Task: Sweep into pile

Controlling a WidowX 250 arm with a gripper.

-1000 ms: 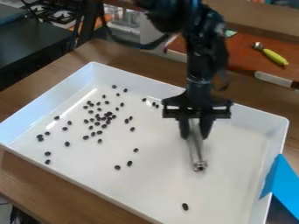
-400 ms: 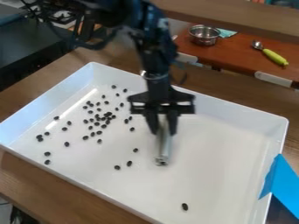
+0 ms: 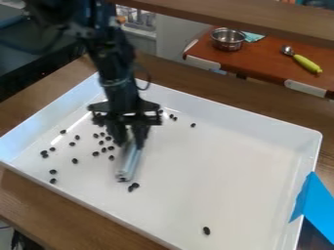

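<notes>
My gripper (image 3: 129,141) hangs over the left half of the white tray (image 3: 241,166), shut on a silvery metal tool (image 3: 130,161) that slants down to the tray floor. Small dark beans lie scattered left of the tool, with one bean (image 3: 75,160) farther out. Two beans (image 3: 134,186) lie close together just below the tool's lower end. Several more are near the back wall, including one bean (image 3: 193,125), and a lone bean (image 3: 207,230) sits at the front. The gripper and arm hide part of the bean cluster behind them.
The tray's raised walls surround the work area. A blue folded piece (image 3: 316,207) stands at its right edge. Behind, a reddish-brown surface (image 3: 261,61) holds a metal pot (image 3: 227,39) and a spoon with a yellow-green handle (image 3: 306,63).
The gripper has moved left across the tray with the tool. A bean from near the tray's middle now lies beside another below the tool, and one has appeared farther right near the back wall.
</notes>
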